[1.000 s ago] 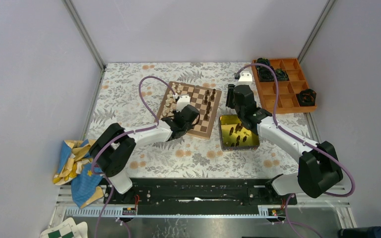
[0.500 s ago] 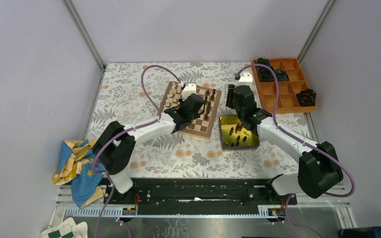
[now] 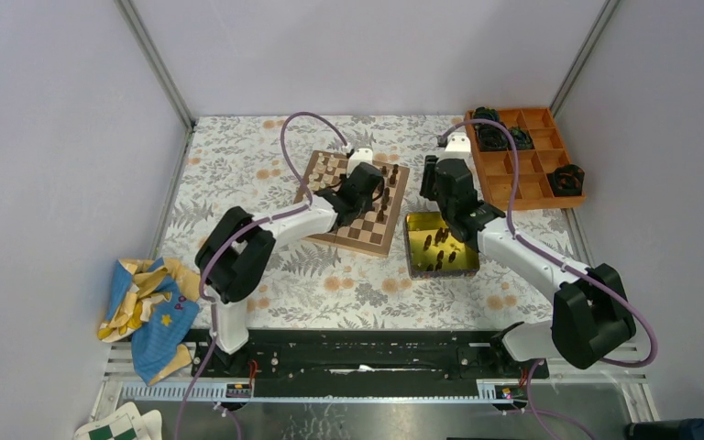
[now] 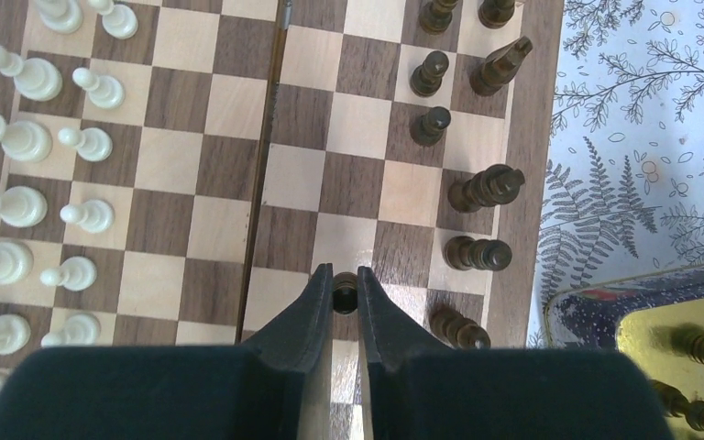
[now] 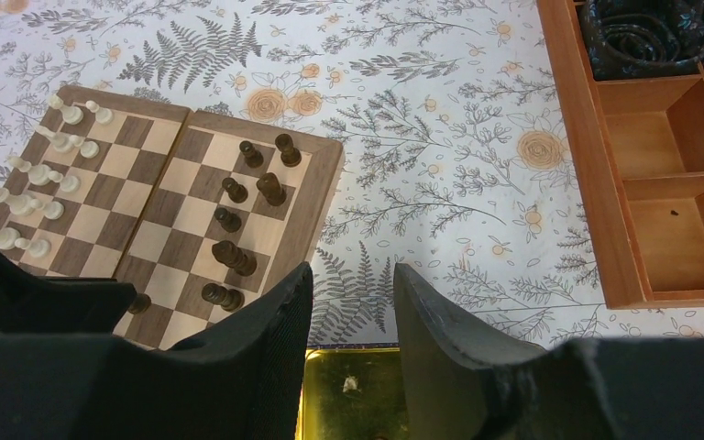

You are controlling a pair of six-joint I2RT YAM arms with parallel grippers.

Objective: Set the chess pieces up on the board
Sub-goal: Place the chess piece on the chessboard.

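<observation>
Left hand (image 4: 344, 286) pinches a dark chess piece (image 4: 345, 299) low over the board (image 4: 295, 115); right hand (image 5: 352, 286) gapes wide, yellow tin (image 5: 348, 399) just beneath it.

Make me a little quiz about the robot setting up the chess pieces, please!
1. True or false: the left gripper is pinching a dark chess piece over the board.
2. What colour are the pieces lying in the yellow tin? A dark brown, B cream, C green.
3. Fill the gap: the right gripper hangs ____ with nothing between its fingers.
Key: 1 true; 2 A; 3 open.
</observation>
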